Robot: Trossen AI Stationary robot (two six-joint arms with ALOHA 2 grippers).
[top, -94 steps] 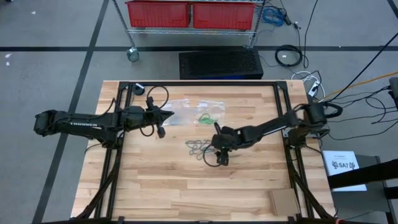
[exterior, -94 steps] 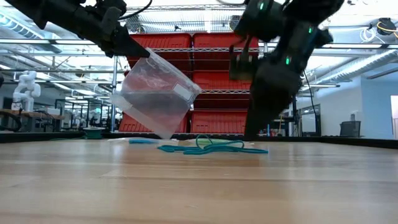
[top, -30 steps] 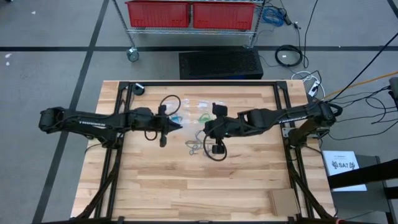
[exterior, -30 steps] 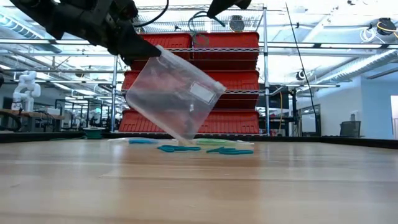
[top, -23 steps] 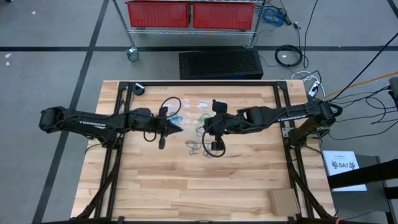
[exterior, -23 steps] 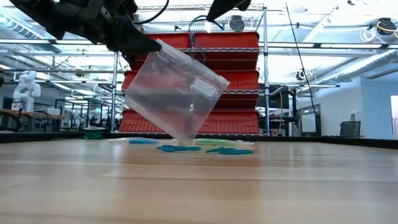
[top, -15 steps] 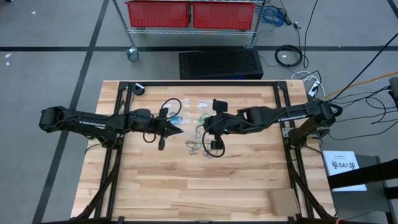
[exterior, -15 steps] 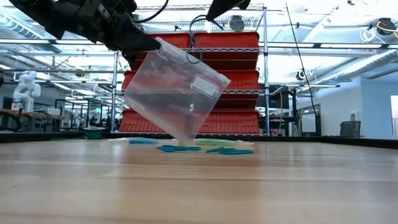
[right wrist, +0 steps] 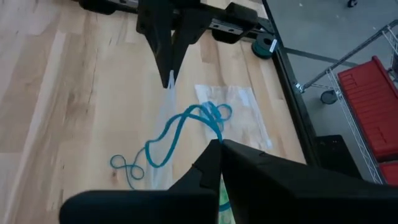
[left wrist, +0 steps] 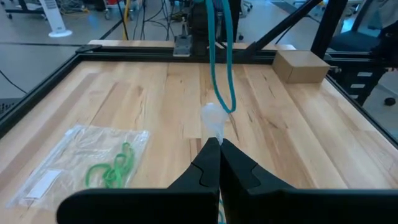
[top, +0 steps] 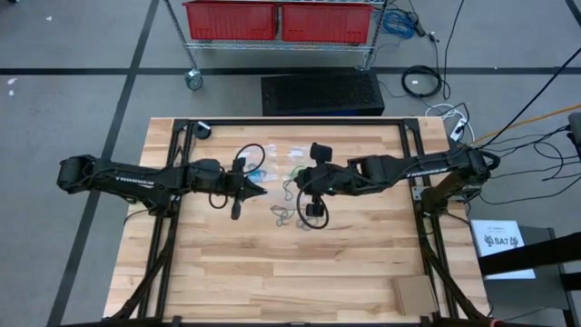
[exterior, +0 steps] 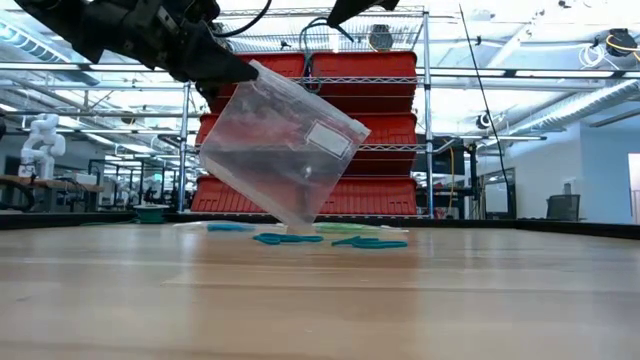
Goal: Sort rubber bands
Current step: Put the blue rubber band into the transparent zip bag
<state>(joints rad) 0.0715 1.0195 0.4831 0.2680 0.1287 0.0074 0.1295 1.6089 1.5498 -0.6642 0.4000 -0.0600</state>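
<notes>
Above the wooden table (top: 272,272), the left gripper (exterior: 235,70) pinches one corner of a clear plastic bag (exterior: 280,150), which hangs tilted. Just beside the bag, the right gripper (right wrist: 217,147) is clamped on a dangling blue rubber band (right wrist: 180,134). More rubber bands (exterior: 330,240) lie on the table below the bag.

My left gripper (top: 262,188) points toward three o'clock, fingers pinched shut; my right gripper (top: 292,183) faces nine o'clock, fingers likewise closed.
</notes>
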